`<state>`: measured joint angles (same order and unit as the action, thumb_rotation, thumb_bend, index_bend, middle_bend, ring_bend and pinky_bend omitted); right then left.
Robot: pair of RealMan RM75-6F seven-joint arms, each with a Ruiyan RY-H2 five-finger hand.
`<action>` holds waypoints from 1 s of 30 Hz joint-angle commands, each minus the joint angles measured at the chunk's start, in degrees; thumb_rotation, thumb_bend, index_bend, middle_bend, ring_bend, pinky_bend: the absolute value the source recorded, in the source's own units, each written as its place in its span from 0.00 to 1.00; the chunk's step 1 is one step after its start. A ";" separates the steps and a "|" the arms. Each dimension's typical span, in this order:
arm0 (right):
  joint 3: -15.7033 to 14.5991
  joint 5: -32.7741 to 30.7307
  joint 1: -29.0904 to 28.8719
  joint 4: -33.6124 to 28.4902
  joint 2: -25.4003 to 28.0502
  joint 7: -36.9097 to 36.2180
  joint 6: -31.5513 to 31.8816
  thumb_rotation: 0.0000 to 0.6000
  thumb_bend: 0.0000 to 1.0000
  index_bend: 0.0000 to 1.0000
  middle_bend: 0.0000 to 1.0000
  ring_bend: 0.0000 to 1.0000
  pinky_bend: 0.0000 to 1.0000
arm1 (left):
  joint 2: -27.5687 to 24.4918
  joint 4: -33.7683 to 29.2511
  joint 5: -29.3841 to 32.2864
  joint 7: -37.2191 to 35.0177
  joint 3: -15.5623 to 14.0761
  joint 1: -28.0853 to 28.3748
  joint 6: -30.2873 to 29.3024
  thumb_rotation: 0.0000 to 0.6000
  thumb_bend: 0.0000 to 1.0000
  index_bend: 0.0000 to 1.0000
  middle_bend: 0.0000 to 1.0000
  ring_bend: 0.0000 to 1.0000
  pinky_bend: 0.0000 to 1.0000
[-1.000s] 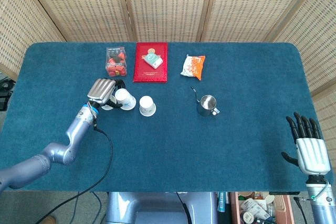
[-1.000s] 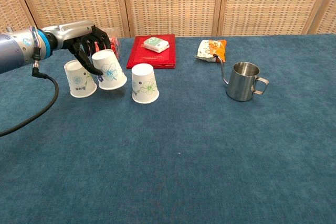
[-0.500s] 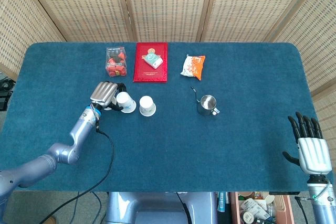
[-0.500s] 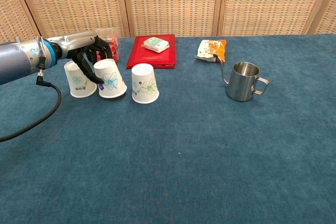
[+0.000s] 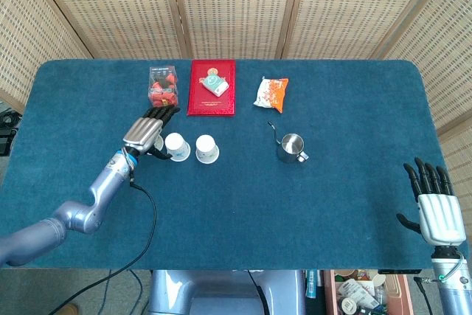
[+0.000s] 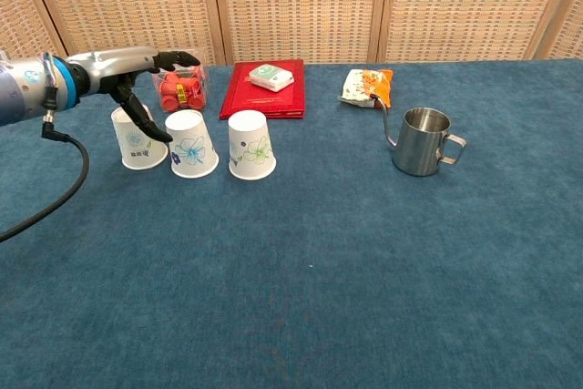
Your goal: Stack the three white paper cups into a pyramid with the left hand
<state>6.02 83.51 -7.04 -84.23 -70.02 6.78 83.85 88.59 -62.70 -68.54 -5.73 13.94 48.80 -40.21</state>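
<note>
Three white paper cups stand upside down in a row on the blue table. In the chest view they are the left cup (image 6: 137,143), the middle cup (image 6: 191,145) and the right cup (image 6: 251,145). My left hand (image 6: 135,65) hovers over the left cup with fingers stretched out and holds nothing; its thumb hangs down between the left and middle cups. From the head view the left hand (image 5: 147,130) covers most of the left cup, while the middle cup (image 5: 177,147) and right cup (image 5: 207,148) show plainly. My right hand (image 5: 435,205) stays open at the table's near right edge.
Behind the cups lie a clear box of red items (image 6: 179,89), a red book (image 6: 264,89) with a small box on it, and an orange snack packet (image 6: 369,86). A steel pitcher (image 6: 421,141) stands to the right. A black cable (image 6: 64,193) trails from my left arm.
My left hand lowered the middle cup onto the table between the other two, let it go and spread its fingers. The right hand has barely moved.
</note>
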 commanded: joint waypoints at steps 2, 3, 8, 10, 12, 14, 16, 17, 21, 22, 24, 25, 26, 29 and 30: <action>-0.06 0.01 -0.01 -0.10 0.08 -0.06 -0.07 1.00 0.00 0.04 0.00 0.00 0.00 | -5.94 -3.75 -1.43 0.07 -2.09 -3.77 -2.92 1.00 0.12 0.00 0.00 0.00 0.01; -0.08 0.05 -0.05 -0.14 0.09 -0.07 -0.12 1.00 0.00 0.04 0.00 0.00 0.00 | -6.18 -3.42 -1.19 0.26 -2.39 -4.36 -3.44 1.00 0.12 0.00 0.00 0.00 0.02; -0.05 0.09 -0.19 -0.32 0.08 -0.01 -0.20 1.00 0.00 0.04 0.00 0.00 0.00 | -5.44 -0.70 -0.69 -1.16 -3.41 -5.35 -2.78 1.00 0.12 0.00 0.01 0.04 0.09; 0.00 0.08 -0.24 -0.38 0.10 0.04 -0.21 1.00 0.00 0.04 0.00 0.00 0.00 | -4.59 0.79 -0.96 -1.54 -3.58 -5.27 -2.74 1.00 0.12 0.00 0.03 0.08 0.12; 0.01 0.12 -0.31 -0.42 0.08 0.12 -0.25 1.00 0.00 0.04 0.00 0.00 0.00 | -3.37 2.75 -1.33 -2.25 -3.68 -5.00 -2.56 1.00 0.12 0.00 0.04 0.09 0.13; 0.01 0.03 -0.49 -0.39 -0.04 0.47 -0.52 1.00 0.00 0.04 0.00 0.00 0.00 | -1.04 5.66 -1.85 -3.70 -3.43 -4.09 -2.00 1.00 0.12 0.00 0.05 0.10 0.15; 0.09 -0.20 -0.54 -0.38 -0.08 0.60 -0.66 1.00 0.00 0.04 0.00 0.00 0.00 | 0.26 7.57 -2.30 -4.50 -3.30 -3.56 -1.90 1.00 0.12 0.00 0.08 0.13 0.17; 0.12 -0.32 -0.54 -0.34 -0.09 0.62 -0.69 1.00 0.00 0.04 0.00 0.00 0.00 | 0.87 8.49 -2.53 -4.89 -3.25 -3.29 -1.84 1.00 0.12 0.01 0.10 0.15 0.18; 0.24 -0.81 -0.43 -0.15 -0.05 0.37 -0.73 1.00 0.00 0.04 0.00 0.00 0.00 | 3.38 12.58 -2.10 -4.41 -2.82 -2.55 -1.77 1.00 0.12 0.11 0.23 0.27 0.30; 0.29 -1.00 -0.39 -0.05 -0.01 0.19 -0.79 1.00 0.00 0.04 0.00 0.00 0.00 | 4.08 13.69 -1.69 -4.15 -2.68 -2.29 -1.27 1.00 0.12 0.13 0.25 0.28 0.31; 0.32 -1.11 -0.39 0.10 0.02 -0.02 -0.86 1.00 0.00 0.04 0.00 0.00 0.00 | 5.09 15.06 -1.58 -4.07 -2.47 -2.02 -1.39 1.00 0.12 0.19 0.30 0.33 0.34; 0.32 -1.16 -0.39 0.18 0.03 -0.08 -0.89 1.00 0.00 0.04 0.00 0.00 0.00 | 5.49 15.54 -1.76 -4.18 -2.45 -1.95 -1.64 1.00 0.12 0.22 0.33 0.35 0.35; 0.33 -1.22 -0.41 0.25 0.01 -0.12 -0.95 1.00 0.00 0.04 0.00 0.00 0.00 | 5.85 15.88 -1.98 -4.50 -2.42 -1.88 -1.90 1.00 0.12 0.24 0.35 0.37 0.36; 0.31 -1.28 -0.52 0.39 -0.07 -0.17 -1.17 1.00 0.00 0.04 0.00 0.00 0.00 | 6.75 17.14 -2.40 -4.97 -2.43 -1.64 -2.09 1.00 0.12 0.32 0.40 0.41 0.38; 0.32 -1.27 -0.55 0.44 -0.12 -0.05 -1.16 1.00 0.00 0.04 0.00 0.00 0.00 | 7.10 17.76 -2.46 -4.58 -2.48 -1.45 -1.99 1.00 0.12 0.35 0.42 0.42 0.39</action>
<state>6.34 82.24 -7.58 -83.81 -70.12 6.68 82.68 95.11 -45.82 -70.81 -10.59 11.46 47.05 -42.21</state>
